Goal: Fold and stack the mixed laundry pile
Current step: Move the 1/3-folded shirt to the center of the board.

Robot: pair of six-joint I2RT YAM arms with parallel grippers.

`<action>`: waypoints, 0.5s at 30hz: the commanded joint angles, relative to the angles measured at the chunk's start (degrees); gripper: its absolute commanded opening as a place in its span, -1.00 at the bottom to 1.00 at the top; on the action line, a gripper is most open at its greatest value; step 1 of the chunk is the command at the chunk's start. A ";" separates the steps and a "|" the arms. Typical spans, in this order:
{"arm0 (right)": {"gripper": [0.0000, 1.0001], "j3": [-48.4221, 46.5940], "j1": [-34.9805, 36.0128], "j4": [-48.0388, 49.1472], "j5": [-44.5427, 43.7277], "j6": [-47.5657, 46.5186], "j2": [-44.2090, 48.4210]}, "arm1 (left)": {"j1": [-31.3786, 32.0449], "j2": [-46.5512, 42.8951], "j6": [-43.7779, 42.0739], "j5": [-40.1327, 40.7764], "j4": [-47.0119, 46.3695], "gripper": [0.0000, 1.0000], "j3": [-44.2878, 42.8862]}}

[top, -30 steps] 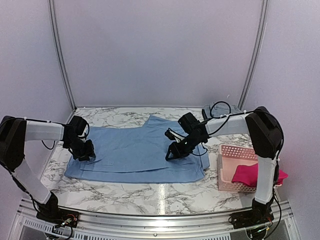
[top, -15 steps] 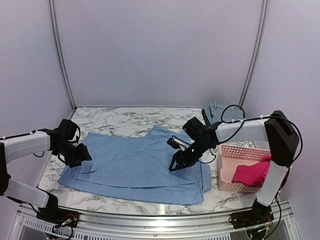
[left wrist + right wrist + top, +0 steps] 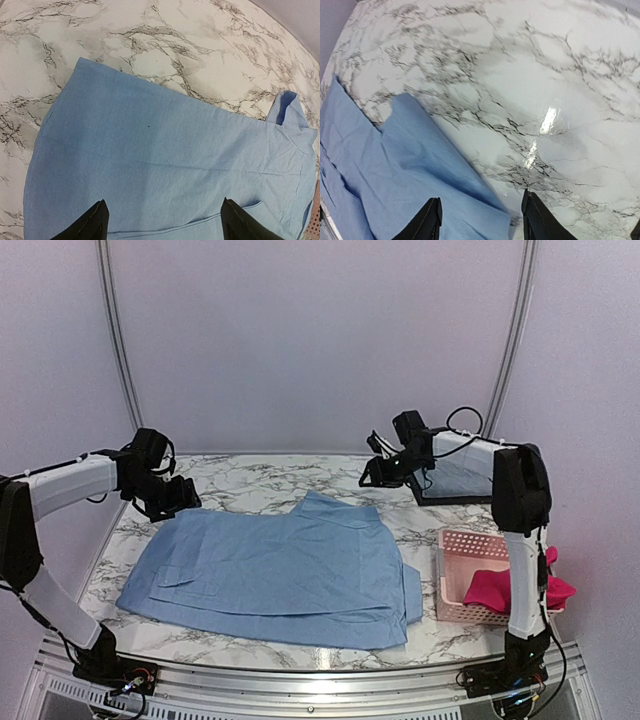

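White arms (image 3: 75, 483), black joints (image 3: 521, 475)

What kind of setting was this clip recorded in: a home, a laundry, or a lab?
Probably a lab recording booth, not a home: plain white panel walls, a marble-patterned table and a metal mounting rail at its near edge.

A pink lattice basket (image 3: 462, 540) sits at the right of the marble table (image 3: 250, 480), a dark tray (image 3: 458, 480) behind it

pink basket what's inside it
A magenta-red garment sits bunched in the pink basket, draping over its right rim. The right arm crosses it, and the basket floor beneath is hidden.
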State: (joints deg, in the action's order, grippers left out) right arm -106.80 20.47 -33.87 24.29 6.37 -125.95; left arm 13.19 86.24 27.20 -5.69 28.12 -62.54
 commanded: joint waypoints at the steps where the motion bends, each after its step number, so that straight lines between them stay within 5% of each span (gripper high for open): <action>1: 0.01 -4.62 -0.47 -2.71 0.25 -1.69 -5.73 | -0.09 3.21 -2.52 0.51 -0.04 0.60 -2.74; 6: -0.04 -10.36 -0.43 -7.55 0.43 -4.99 -11.71 | -0.09 5.77 -2.40 0.16 -0.25 0.60 -4.19; 15: -0.06 -6.90 0.88 -11.32 6.33 -9.46 -13.25 | -0.35 8.99 -2.83 1.08 -0.52 0.61 -5.84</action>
State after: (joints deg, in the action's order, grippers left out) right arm -113.73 20.21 -40.71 27.35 0.14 -138.32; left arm 13.19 93.10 25.28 -5.43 27.99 -66.22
